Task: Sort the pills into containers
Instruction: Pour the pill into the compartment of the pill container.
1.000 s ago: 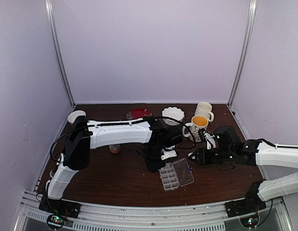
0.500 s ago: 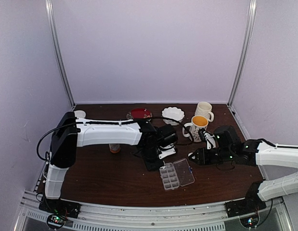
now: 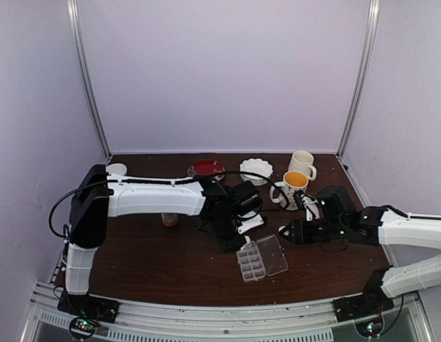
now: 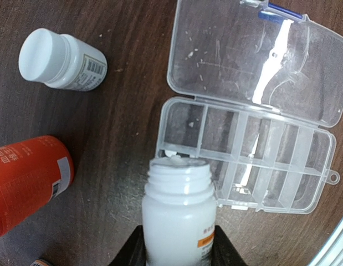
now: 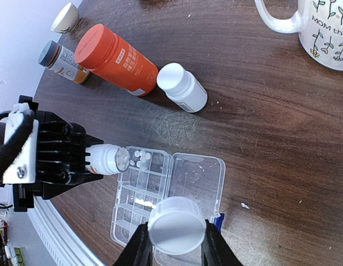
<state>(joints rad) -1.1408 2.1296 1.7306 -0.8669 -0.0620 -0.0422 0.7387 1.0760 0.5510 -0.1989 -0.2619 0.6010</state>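
We record dark wood-grain counter (image 3: 156, 263), lilac walls (image 3: 220, 71); left jaws grip an open white bottle (image 4: 178, 221), right jaws a white cap (image 5: 177, 225).

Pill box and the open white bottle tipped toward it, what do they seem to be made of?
Pill box: clear hard plastic, glossy; the table grain shows through it and light glints on the lid. Open white bottle: likely translucent white plastic, smooth, semi-matte, with a moulded threaded neck.
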